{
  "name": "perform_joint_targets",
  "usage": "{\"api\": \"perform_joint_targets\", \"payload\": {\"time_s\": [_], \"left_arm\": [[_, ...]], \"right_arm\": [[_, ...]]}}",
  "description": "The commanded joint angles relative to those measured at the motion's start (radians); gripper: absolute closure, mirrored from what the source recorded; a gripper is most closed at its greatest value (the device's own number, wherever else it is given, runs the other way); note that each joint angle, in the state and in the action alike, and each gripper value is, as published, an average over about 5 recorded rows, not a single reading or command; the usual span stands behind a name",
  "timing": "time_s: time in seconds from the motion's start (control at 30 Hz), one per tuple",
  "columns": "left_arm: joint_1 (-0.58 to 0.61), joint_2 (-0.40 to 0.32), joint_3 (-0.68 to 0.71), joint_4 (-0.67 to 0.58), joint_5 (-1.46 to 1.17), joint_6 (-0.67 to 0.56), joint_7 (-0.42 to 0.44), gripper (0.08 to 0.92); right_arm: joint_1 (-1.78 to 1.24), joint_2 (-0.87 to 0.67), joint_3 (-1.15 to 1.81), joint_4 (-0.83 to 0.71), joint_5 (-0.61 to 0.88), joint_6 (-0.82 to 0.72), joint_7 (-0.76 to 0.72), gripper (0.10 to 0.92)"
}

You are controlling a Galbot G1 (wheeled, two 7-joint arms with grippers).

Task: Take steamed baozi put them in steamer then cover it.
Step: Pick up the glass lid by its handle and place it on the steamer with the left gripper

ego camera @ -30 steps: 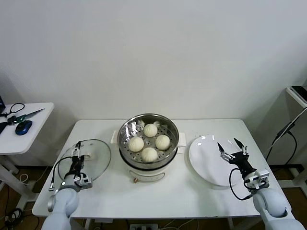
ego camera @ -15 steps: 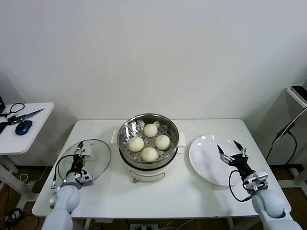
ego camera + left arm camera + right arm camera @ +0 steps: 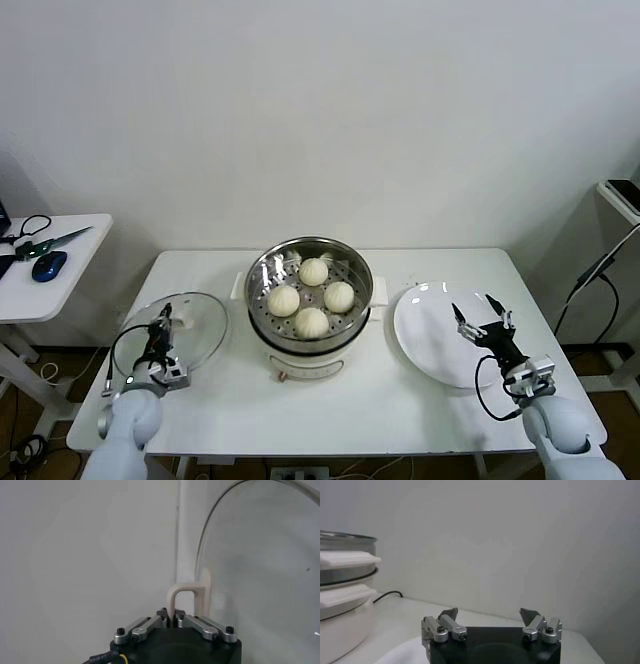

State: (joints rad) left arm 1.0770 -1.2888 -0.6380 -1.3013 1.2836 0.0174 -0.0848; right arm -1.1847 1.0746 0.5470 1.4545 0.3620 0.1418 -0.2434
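Already all four steamed baozi [image 3: 311, 295] sit inside the steamer [image 3: 309, 262] at the middle of the white table [image 3: 430, 400]. Left of it, the left gripper [image 3: 164, 322] is clenched on the cream handle [image 3: 187, 596] of the cover [image 3: 195, 325], which stands tilted on the table. The right gripper [image 3: 479, 312] hovers with its jaws spread over the white plate [image 3: 425, 335].

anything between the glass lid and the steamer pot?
Nothing: head view shows bare table between the cover, held by the left hand, and the steamer.
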Motion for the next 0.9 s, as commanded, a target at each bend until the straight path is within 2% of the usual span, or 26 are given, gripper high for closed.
{"api": "perform_joint_targets", "payload": {"time_s": [0.03, 0.23, 0.47, 0.7, 0.9], "left_arm": [[0.094, 0.034, -0.013, -0.21, -0.064, 0.012, -0.004, 0.848], [0.239, 0.089, -0.051, -0.458, -0.113, 0.083, 0.003, 0.85], [0.414, 0.156, -0.065, -0.761, -0.08, 0.33, 0.061, 0.85], [0.385, 0.243, 0.025, -0.822, -0.103, 0.459, 0.072, 0.85], [0.271, 0.392, 0.252, -0.876, -0.183, 0.609, 0.097, 0.85]], "right_arm": [[0.004, 0.001, 0.003, -0.018, -0.002, 0.006, -0.005, 0.203], [0.007, -0.007, 0.012, -0.028, -0.001, 0.012, -0.012, 0.203], [0.019, -0.018, 0.013, -0.052, -0.005, 0.02, -0.018, 0.203], [0.04, -0.041, -0.018, -0.075, -0.021, 0.023, -0.018, 0.203], [0.072, -0.051, -0.047, -0.093, -0.028, 0.022, -0.015, 0.203]]}}
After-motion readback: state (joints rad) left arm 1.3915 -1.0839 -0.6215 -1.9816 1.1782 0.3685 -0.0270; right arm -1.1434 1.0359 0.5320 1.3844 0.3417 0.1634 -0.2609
